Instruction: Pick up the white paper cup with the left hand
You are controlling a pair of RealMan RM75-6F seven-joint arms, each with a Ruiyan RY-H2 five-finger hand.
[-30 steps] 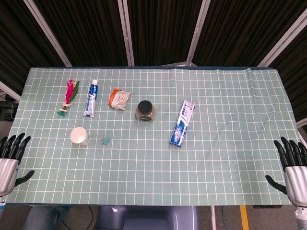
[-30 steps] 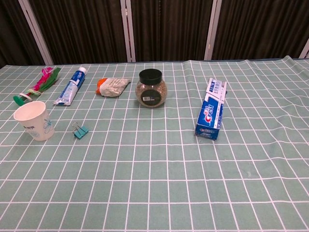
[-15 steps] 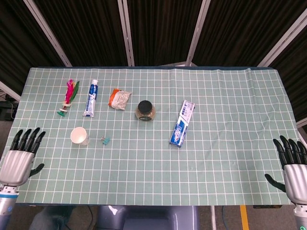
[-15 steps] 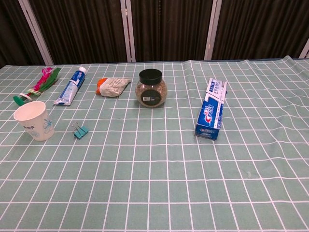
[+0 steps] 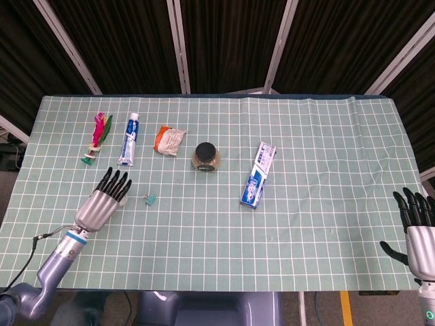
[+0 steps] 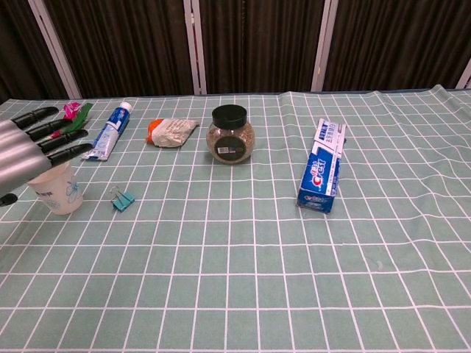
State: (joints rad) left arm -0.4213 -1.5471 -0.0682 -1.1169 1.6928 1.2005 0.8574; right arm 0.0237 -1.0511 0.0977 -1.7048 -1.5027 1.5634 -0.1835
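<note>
The white paper cup stands upright near the table's left edge, with a pale blue print on its side. My left hand is low, close by it, with the fingers stretched out flat, holding nothing. In the head view the left hand covers the cup almost wholly. My right hand is at the table's right front corner, fingers apart and empty.
A teal binder clip lies just right of the cup. Behind it lie a feather shuttlecock, a toothpaste tube and a crumpled packet. A black-lidded jar and a toothpaste box sit mid-table.
My left hand has moved from the table's front left corner forward and to the right, and now is close by the cup. The right hand has shifted slightly; the objects have not moved.
</note>
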